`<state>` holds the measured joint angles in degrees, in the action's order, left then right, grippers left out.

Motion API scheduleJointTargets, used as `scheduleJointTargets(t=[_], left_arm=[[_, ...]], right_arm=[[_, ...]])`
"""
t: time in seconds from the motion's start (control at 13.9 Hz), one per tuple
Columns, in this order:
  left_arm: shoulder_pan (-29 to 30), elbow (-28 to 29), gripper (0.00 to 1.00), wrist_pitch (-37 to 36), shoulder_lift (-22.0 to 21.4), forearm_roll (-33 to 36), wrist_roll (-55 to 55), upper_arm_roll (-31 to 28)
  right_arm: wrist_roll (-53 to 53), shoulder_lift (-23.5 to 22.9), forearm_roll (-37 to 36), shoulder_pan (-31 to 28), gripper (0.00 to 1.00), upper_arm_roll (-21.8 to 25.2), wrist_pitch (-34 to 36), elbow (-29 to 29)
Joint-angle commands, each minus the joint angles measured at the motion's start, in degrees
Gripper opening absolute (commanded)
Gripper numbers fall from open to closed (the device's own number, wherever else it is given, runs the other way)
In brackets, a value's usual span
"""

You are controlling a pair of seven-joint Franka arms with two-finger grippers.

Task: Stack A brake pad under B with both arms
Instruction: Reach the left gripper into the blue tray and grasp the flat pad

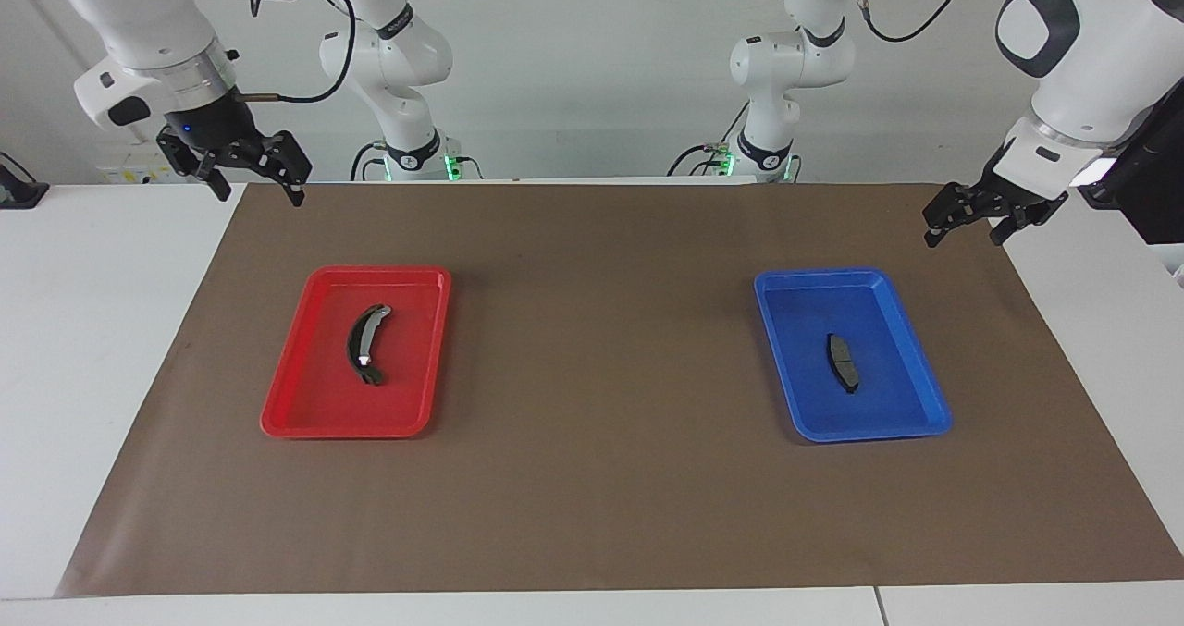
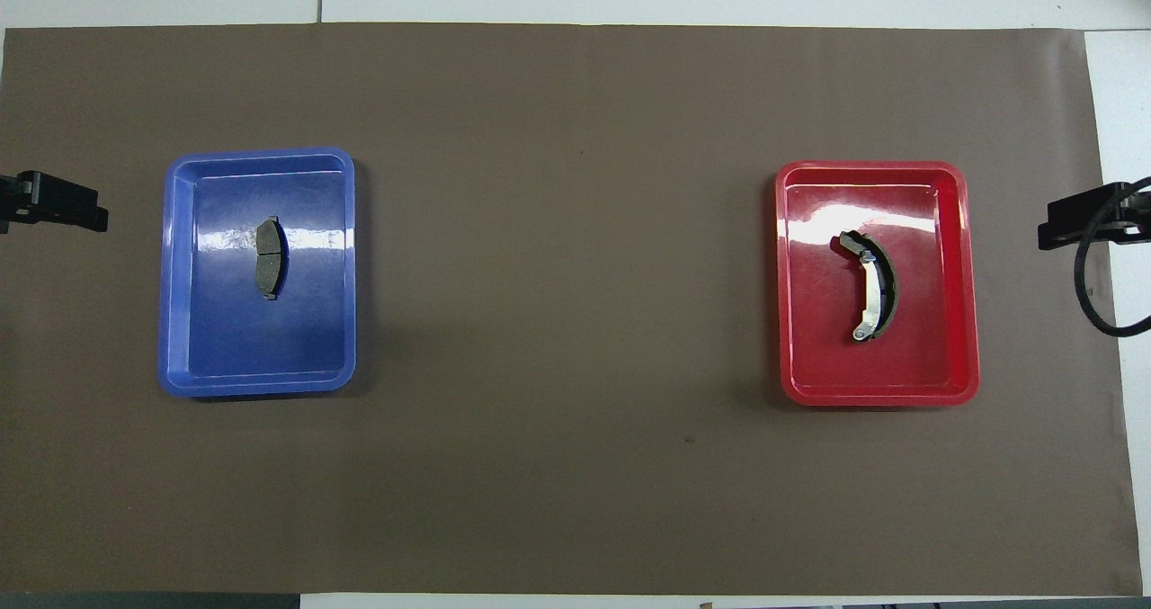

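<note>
The A brake pad (image 1: 843, 362), short, flat and dark grey, lies in the blue tray (image 1: 795, 298); it also shows in the overhead view (image 2: 268, 258). B (image 1: 366, 344), the long arched brake shoe with a silvery inner rim, lies in the red tray (image 1: 296, 395); it also shows in the overhead view (image 2: 872, 287). My left gripper (image 1: 962, 233) is open and empty, up in the air over the mat's edge at the left arm's end. My right gripper (image 1: 261, 191) is open and empty over the mat's corner at the right arm's end.
A brown mat (image 1: 592, 497) covers the table, with the blue tray (image 2: 180, 321) and red tray (image 2: 962, 321) far apart on it. Two smaller white arms (image 1: 398, 62) (image 1: 786, 62) with green-lit bases stand at the robots' edge. A black cable (image 2: 1093, 303) loops by the right gripper (image 2: 1075, 227).
</note>
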<state>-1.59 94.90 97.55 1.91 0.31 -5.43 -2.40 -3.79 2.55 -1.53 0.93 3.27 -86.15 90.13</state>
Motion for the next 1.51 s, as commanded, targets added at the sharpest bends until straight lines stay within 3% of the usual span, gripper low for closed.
scheduleJointTargets(t=[0.0,0.36,0.79,0.93,1.15,1.29,1.36,1.44], left_arm=[[-1.5,11.6,0.99,10.4,-3.0,-0.1,0.5,-0.1],[-4.4,28.0,0.98,31.7,-1.5,-0.1,3.1,-0.1],[-5.7,34.9,0.98,45.8,5.6,-0.2,3.3,-0.1],[-5.9,34.7,0.98,50.0,9.6,-0.2,3.3,-0.1],[-5.8,34.6,0.97,52.0,10.2,-0.2,3.2,-0.1],[-5.8,34.2,0.91,52.1,10.5,-0.1,3.2,-0.1],[-5.7,34.1,0.86,52.5,10.5,-0.2,3.2,-0.1],[-5.6,34.1,0.67,53.4,10.5,-0.2,3.2,-0.1]], right_arm=[[1.2,0.0,0.7,-0.6,1.0,-0.2,-0.3,0.1],[1.2,0.0,0.7,-0.7,1.0,-0.2,-0.3,0.1],[1.2,0.0,0.9,-0.8,1.0,-0.2,-0.2,0.1],[1.3,0.1,1.3,-0.6,1.0,-0.2,-0.1,0.1],[1.8,0.2,1.3,-0.6,1.0,-0.2,-0.2,0.5],[1.3,1.8,1.4,-0.1,1.0,-0.3,-4.1,5.1],[1.2,3.7,1.4,0.4,1.0,-0.3,-8.2,10.6],[0.7,5.9,1.4,0.4,1.0,-0.3,-14.0,17.5]])
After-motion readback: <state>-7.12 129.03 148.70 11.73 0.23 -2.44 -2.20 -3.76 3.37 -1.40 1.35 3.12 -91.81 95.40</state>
